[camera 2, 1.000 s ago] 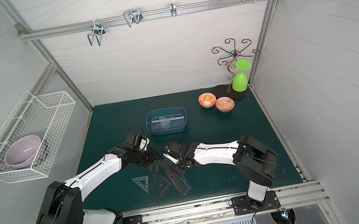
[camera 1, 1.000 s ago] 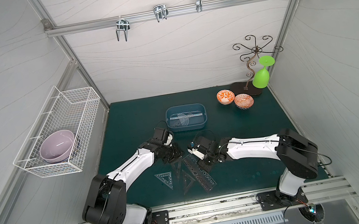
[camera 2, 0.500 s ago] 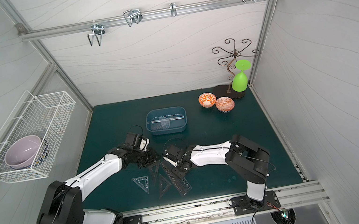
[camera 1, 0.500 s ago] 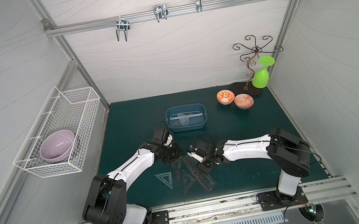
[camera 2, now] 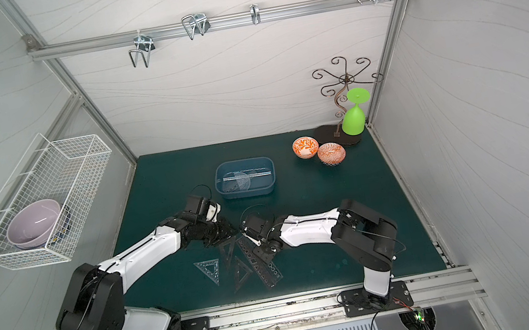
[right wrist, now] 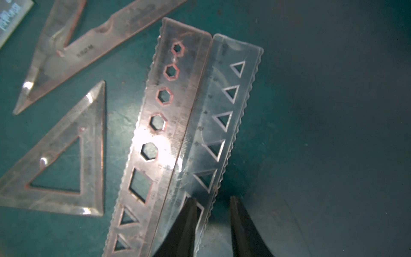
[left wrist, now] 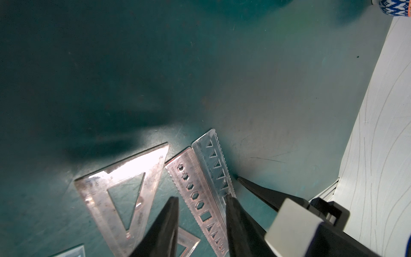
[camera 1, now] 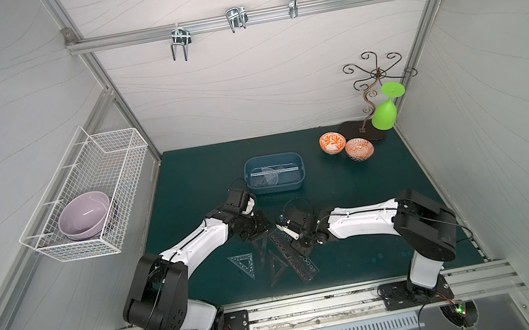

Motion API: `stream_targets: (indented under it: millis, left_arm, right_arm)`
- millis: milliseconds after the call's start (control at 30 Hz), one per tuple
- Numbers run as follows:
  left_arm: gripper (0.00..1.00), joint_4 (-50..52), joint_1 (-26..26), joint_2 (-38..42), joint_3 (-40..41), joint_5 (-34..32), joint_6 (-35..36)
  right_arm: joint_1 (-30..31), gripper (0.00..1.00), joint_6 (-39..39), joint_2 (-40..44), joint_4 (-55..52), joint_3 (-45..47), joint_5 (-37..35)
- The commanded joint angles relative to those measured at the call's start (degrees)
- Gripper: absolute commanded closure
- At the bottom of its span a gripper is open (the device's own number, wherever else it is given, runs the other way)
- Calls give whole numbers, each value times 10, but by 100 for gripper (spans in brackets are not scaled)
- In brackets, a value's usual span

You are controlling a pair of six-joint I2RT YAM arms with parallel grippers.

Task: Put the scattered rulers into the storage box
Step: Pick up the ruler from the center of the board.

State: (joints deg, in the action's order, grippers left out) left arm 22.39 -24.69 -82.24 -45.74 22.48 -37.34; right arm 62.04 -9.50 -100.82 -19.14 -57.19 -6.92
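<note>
The storage box (camera 1: 298,185) (camera 2: 267,189) stands mid-mat with a protractor (camera 1: 267,178) and a clear straightedge inside. Scattered rulers lie in front of it: a bluish triangle (camera 1: 244,264), dark triangles (camera 1: 277,268) and two stencil strips side by side, one smoky (right wrist: 164,124) (left wrist: 195,193), one clearer (right wrist: 224,115) (left wrist: 214,160). My left gripper (left wrist: 202,198) is open, low over the strips' far end, the smoky strip between its fingers. My right gripper (right wrist: 212,199) is open; one finger lies over the clearer strip, the other on the mat past its wavy edge.
Two orange patterned bowls (camera 1: 332,142) (camera 1: 359,149) and a green goblet (camera 1: 384,113) on a wire stand sit at the back right. A white wire basket (camera 1: 99,164) with a lilac bowl (camera 1: 84,214) hangs on the left wall. The two grippers are almost touching.
My right gripper has shifted slightly left toward the strips' far end and its jaws have narrowed. The left arm has stayed put.
</note>
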Motion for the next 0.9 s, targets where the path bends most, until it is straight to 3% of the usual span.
stream_targets:
  millis: [0,667,767,867]
  left_arm:
    - [61,-13,2,-8,-1,-3,-2]
    - [60,-39,5,-30,0,23,-13]
    - [60,-44,-7,-36,-4,26,-15]
    - [60,-49,-18,-47,-10,32,-18]
  right_arm:
    - [-8,69,1,-13,-5,26,-21]
    - [-87,75,-57,24,2,85,-51]
    - [-102,75,-73,35,-3,85,-33]
    - [-132,71,-98,71,7,97,52]
